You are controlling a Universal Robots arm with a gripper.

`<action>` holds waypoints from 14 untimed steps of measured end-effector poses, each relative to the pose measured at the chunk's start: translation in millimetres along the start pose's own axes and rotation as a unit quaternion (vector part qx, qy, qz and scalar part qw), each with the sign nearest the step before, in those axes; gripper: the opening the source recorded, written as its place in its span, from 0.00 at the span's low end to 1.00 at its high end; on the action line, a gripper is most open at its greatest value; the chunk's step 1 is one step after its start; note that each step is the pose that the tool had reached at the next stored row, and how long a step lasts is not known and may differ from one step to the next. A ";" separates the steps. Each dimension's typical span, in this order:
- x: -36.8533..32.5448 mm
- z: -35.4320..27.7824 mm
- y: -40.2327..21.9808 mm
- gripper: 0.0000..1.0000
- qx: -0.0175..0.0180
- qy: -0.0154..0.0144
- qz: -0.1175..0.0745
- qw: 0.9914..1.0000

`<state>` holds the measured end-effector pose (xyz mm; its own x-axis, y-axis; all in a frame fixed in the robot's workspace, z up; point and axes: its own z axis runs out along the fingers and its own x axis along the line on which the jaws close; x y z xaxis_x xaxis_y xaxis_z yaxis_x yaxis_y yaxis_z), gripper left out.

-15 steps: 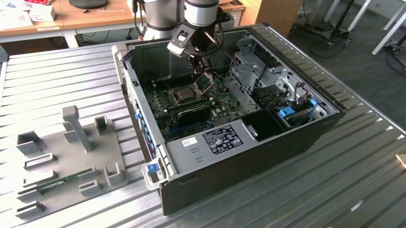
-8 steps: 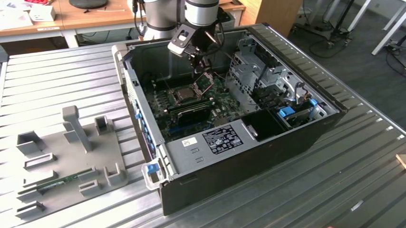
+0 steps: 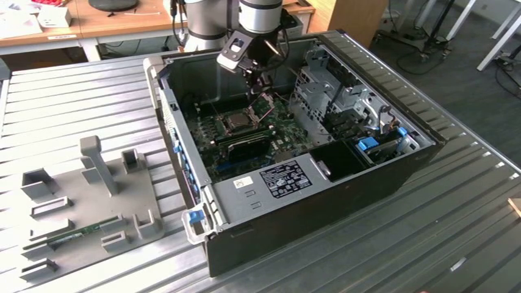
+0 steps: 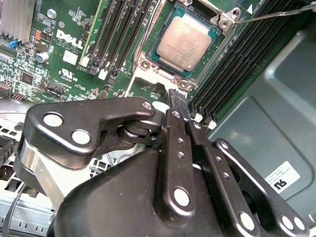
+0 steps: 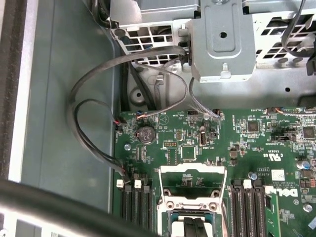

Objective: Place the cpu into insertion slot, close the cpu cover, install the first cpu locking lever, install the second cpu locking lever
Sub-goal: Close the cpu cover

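Nearest, tool [image 4: 176,98] closed up tight, gripping nothing, tip just short of the insertion slot [image 4: 148,63]. Seated flat inside that slot, the cpu [image 4: 183,43]. Past the slot, silvery cpu cover [image 5: 192,170] tilted up on its hinge, not yet closed.

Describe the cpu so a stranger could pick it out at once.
Look into the open case at the green board on its floor. Between two banks of long black memory slots sits the cpu: the only pale, silvery flat square, ringed by a metal frame.
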<state>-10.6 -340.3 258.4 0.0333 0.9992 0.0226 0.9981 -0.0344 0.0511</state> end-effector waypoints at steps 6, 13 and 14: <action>0.1 0.1 2.0 0.10 0.000 0.000 0.000 1.000; 0.1 0.2 2.8 0.10 0.000 0.000 0.000 1.000; 0.1 0.1 2.8 0.10 0.000 0.000 0.000 1.000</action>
<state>-7.8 -340.3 258.4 0.0334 0.9992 0.0226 0.9981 -0.0345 0.0511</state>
